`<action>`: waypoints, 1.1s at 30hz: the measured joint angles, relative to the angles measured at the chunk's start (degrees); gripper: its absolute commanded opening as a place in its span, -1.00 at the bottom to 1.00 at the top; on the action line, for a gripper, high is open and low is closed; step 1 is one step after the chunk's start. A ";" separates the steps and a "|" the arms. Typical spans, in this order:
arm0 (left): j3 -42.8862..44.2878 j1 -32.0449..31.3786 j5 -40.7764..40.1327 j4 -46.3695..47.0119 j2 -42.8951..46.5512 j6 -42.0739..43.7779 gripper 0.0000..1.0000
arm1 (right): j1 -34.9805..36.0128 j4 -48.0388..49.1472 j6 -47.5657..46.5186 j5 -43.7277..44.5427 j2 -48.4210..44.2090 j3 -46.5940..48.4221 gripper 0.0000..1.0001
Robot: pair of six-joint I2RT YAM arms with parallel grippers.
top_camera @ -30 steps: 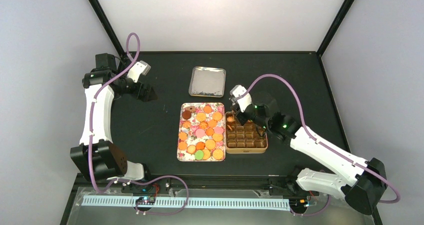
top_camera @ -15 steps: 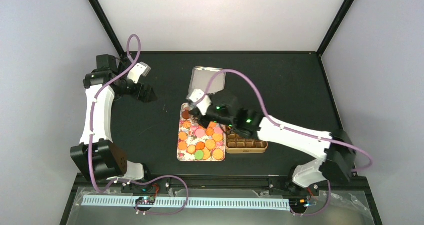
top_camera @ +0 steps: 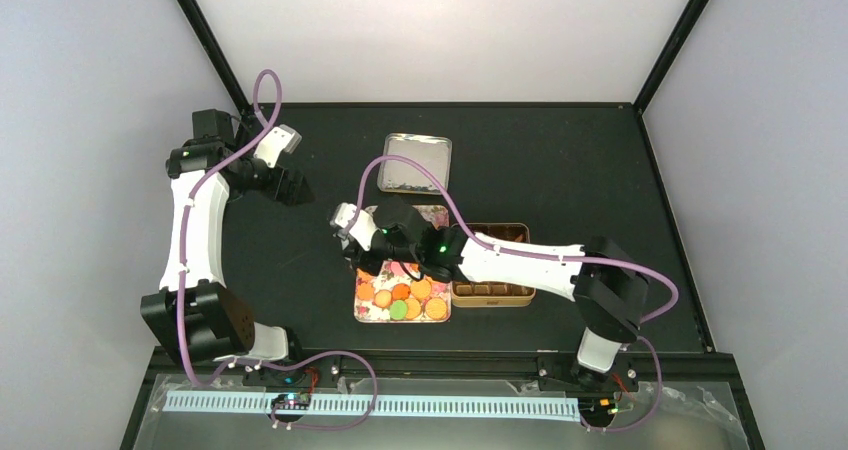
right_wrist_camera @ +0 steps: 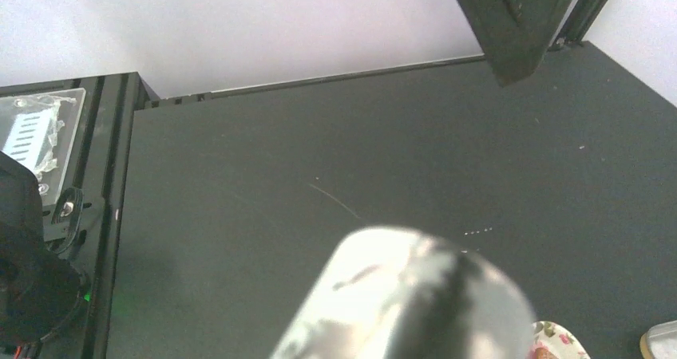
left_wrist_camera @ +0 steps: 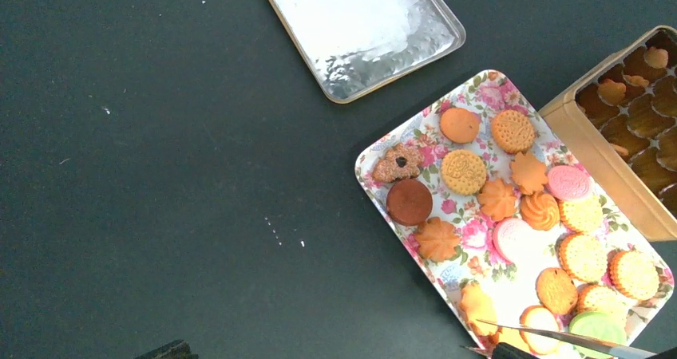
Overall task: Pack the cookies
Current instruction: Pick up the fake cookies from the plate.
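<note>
The cookies [left_wrist_camera: 498, 199] lay on the flowered tray [left_wrist_camera: 477, 235] in the middle of the desk [left_wrist_camera: 160, 175], and only a few were in the brown tin [left_wrist_camera: 591, 147] touching its right side. The lid [left_wrist_camera: 359, 24] lay further away. The right pincer [top_camera: 358, 250] hung over the far left part of the tray. A pale blur hid its fingers in the wrist view, so I could not tell whether it was released or clenched. The left pincer [top_camera: 293, 187] waited far left, and its state was also unclear. To do the pick well, I think it should choose 1 cookie with free space around, come straight down, press the edges gently, and lift without pushing the neighbours.
</note>
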State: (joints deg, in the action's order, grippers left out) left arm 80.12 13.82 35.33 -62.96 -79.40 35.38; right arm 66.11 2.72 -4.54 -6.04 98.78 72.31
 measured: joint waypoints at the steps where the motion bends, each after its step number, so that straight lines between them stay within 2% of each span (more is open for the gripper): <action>1: 0.00 0.00 -0.04 0.00 0.00 0.00 0.97 | 0.04 0.04 -0.02 0.04 0.37 0.00 -0.49; 10: 0.00 0.00 -0.28 0.00 0.39 0.02 0.97 | 0.04 0.15 -0.07 1.66 0.92 0.00 -0.39; 33: 0.00 0.00 -0.35 0.00 0.42 0.02 0.97 | -1.33 1.18 0.98 5.90 -2.27 -6.99 -0.40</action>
State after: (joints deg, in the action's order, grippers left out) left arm 80.12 13.82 34.98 -62.96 -78.98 35.40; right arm 64.77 3.90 -3.55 -0.14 96.51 65.32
